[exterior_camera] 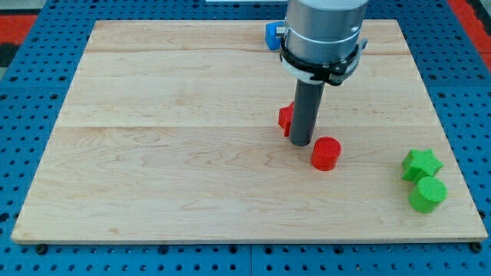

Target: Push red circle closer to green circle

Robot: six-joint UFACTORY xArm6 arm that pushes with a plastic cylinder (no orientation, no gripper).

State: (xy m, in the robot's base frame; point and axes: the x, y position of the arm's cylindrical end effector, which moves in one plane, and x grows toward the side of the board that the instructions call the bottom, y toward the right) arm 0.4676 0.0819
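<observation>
The red circle [326,152] lies on the wooden board right of centre. The green circle [427,194] lies near the board's lower right corner, well to the right of and a little below the red circle. My tip [301,143] stands just left of the red circle, close to it with a narrow gap showing. A second red block [285,119], shape unclear, is partly hidden behind the rod, just above and left of the tip.
A green star [421,164] sits right above the green circle, touching it. A blue block [271,34] peeks out at the board's top edge, behind the arm's body. The wooden board [153,138] lies on a blue pegboard.
</observation>
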